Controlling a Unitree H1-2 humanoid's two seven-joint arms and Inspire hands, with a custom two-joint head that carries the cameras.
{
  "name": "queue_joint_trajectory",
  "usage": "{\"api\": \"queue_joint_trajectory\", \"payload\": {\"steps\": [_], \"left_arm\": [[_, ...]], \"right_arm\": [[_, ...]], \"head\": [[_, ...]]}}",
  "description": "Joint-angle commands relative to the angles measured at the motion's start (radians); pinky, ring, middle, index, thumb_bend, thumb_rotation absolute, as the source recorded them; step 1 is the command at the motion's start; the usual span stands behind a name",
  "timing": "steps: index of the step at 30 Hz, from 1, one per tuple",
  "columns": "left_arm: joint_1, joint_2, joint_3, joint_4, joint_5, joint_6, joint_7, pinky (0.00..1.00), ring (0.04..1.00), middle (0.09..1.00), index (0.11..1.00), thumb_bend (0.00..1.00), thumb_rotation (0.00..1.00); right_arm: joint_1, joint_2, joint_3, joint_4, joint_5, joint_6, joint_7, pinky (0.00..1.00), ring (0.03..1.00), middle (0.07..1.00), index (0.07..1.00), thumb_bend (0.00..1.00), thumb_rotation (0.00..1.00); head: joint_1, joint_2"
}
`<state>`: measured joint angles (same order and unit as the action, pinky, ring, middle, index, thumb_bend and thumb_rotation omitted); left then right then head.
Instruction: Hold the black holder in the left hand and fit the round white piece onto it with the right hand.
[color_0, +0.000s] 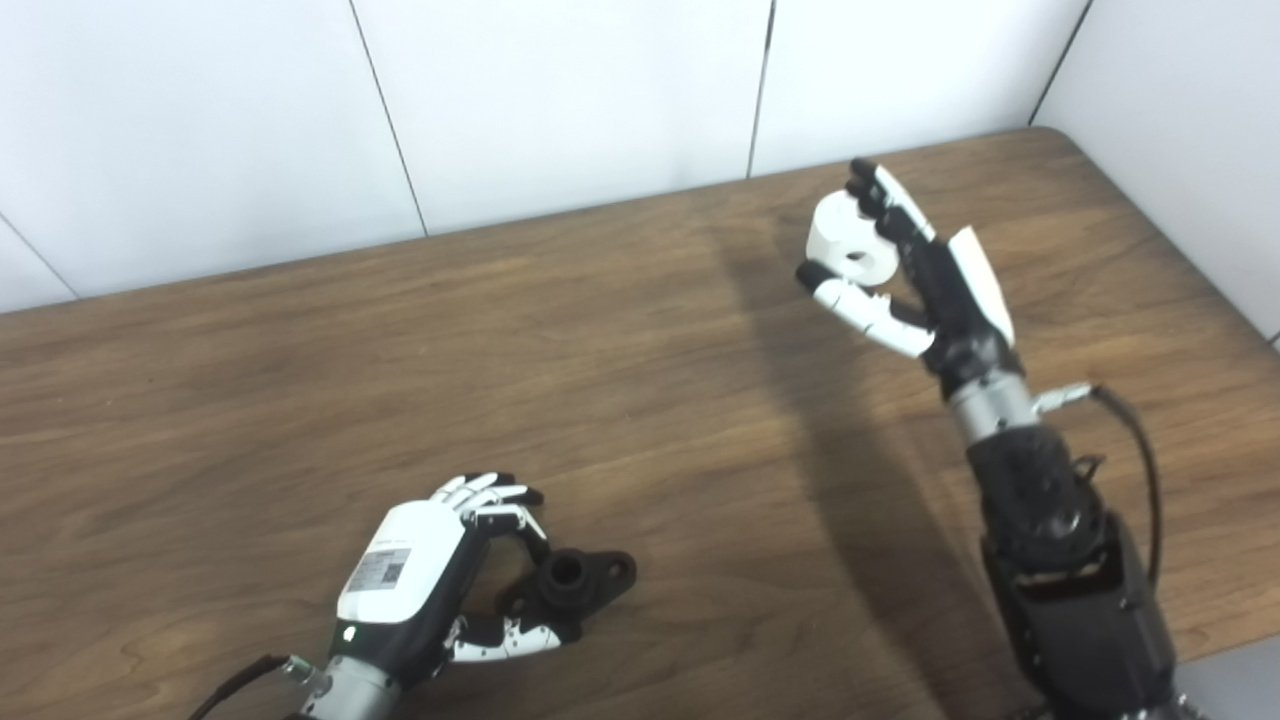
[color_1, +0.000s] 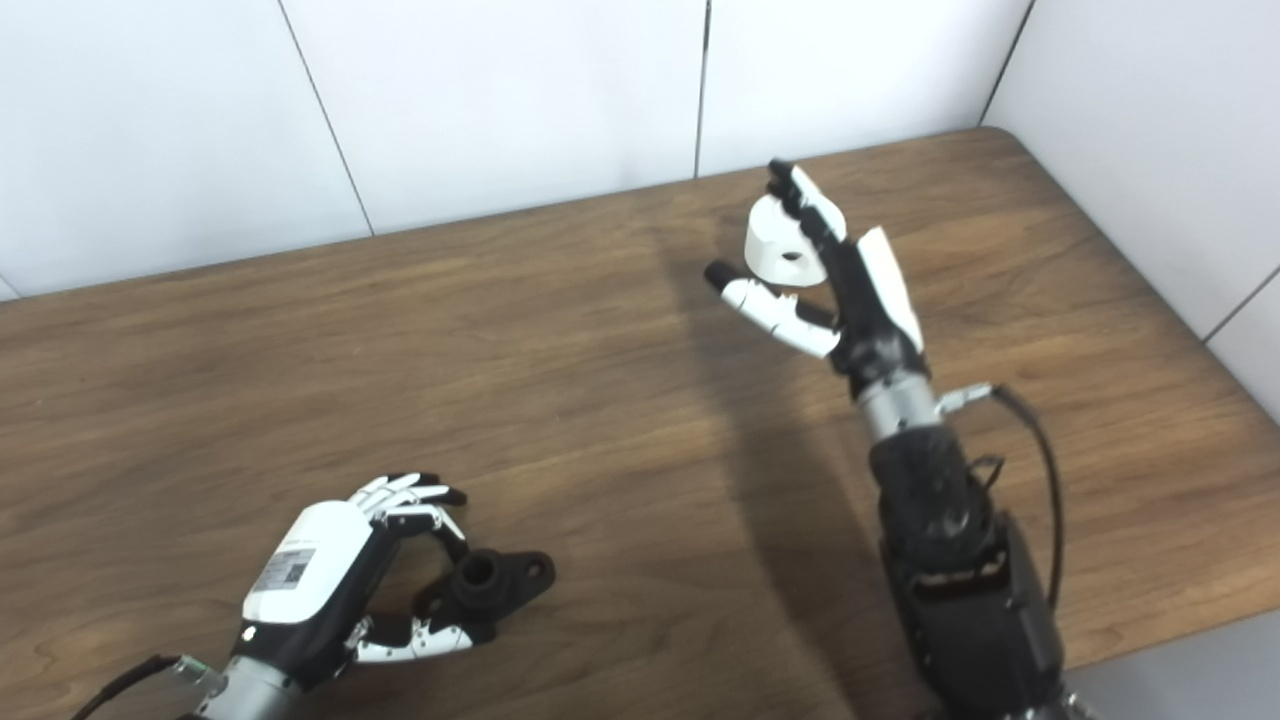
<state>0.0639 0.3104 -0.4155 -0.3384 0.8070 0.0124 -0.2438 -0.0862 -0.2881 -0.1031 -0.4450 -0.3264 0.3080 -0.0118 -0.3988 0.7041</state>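
Note:
The black holder (color_0: 572, 583), a short tube on a flat plate with holes, sits low at the table's near left. My left hand (color_0: 430, 575) wraps its left end: curled fingers (color_0: 512, 517) press it from the far side and the thumb from the near side. The round white piece (color_0: 848, 243), a thick ring with a centre hole, stands on the table at the back right. My right hand (color_0: 900, 270) is open by it, not holding it. The two hands are far apart.
The brown wooden table (color_0: 300, 400) runs to white wall panels (color_0: 560, 100) at the back and right. Its right corner is rounded, and its near edge shows at the lower right beside my right forearm (color_0: 1060, 540).

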Motion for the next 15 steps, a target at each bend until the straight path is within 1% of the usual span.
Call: {"api": "queue_joint_trajectory", "payload": {"steps": [1, 2, 4, 5, 9, 11, 14, 15], "left_arm": [[0.031, 0.027, -0.014, 0.053, 0.011, 0.007, -0.047, 0.92, 0.877, 0.789, 0.486, 0.52, 0.04], [0.031, 0.028, -0.014, 0.056, 0.012, 0.005, -0.045, 0.92, 0.880, 0.790, 0.486, 0.52, 0.04], [0.033, 0.029, -0.013, 0.060, 0.012, 0.000, -0.041, 0.93, 0.882, 0.790, 0.486, 0.52, 0.04], [0.034, 0.029, -0.012, 0.064, 0.013, -0.003, -0.037, 0.93, 0.883, 0.790, 0.486, 0.52, 0.04], [0.036, 0.029, -0.010, 0.080, 0.014, -0.012, -0.028, 0.93, 0.887, 0.792, 0.486, 0.52, 0.04], [0.036, 0.030, -0.011, 0.091, 0.017, -0.022, -0.017, 0.93, 0.884, 0.792, 0.486, 0.52, 0.05], [0.035, 0.031, -0.013, 0.104, 0.020, -0.031, -0.002, 0.91, 0.882, 0.791, 0.486, 0.52, 0.05], [0.036, 0.030, -0.012, 0.106, 0.017, -0.032, 0.000, 0.91, 0.884, 0.792, 0.486, 0.52, 0.05]], "right_arm": [[-0.058, -0.048, -0.013, -0.010, -0.030, -0.001, 0.012, 0.89, 0.917, 0.919, 0.929, 0.58, 0.58], [-0.071, -0.061, -0.016, -0.007, -0.033, 0.011, 0.019, 0.89, 0.918, 0.920, 0.927, 0.59, 0.59], [-0.098, -0.088, -0.017, 0.001, -0.042, 0.030, 0.033, 0.90, 0.923, 0.919, 0.923, 0.59, 0.58], [-0.109, -0.102, -0.017, 0.008, -0.047, 0.032, 0.039, 0.90, 0.925, 0.918, 0.922, 0.59, 0.58], [-0.150, -0.150, -0.011, 0.047, -0.066, 0.027, 0.062, 0.90, 0.914, 0.918, 0.915, 0.61, 0.57], [-0.171, -0.168, -0.005, 0.065, -0.080, 0.037, 0.076, 0.88, 0.904, 0.915, 0.914, 0.62, 0.55], [-0.199, -0.189, 0.005, 0.094, -0.106, 0.048, 0.091, 0.86, 0.891, 0.908, 0.906, 0.65, 0.50], [-0.208, -0.198, 0.010, 0.106, -0.115, 0.049, 0.095, 0.87, 0.901, 0.911, 0.899, 0.67, 0.48]], "head": [[-0.006, -0.004], [-0.014, -0.010], [-0.014, -0.010], [-0.019, -0.021], [-0.027, -0.031], [-0.032, -0.034], [-0.034, -0.037], [-0.033, -0.038]]}}
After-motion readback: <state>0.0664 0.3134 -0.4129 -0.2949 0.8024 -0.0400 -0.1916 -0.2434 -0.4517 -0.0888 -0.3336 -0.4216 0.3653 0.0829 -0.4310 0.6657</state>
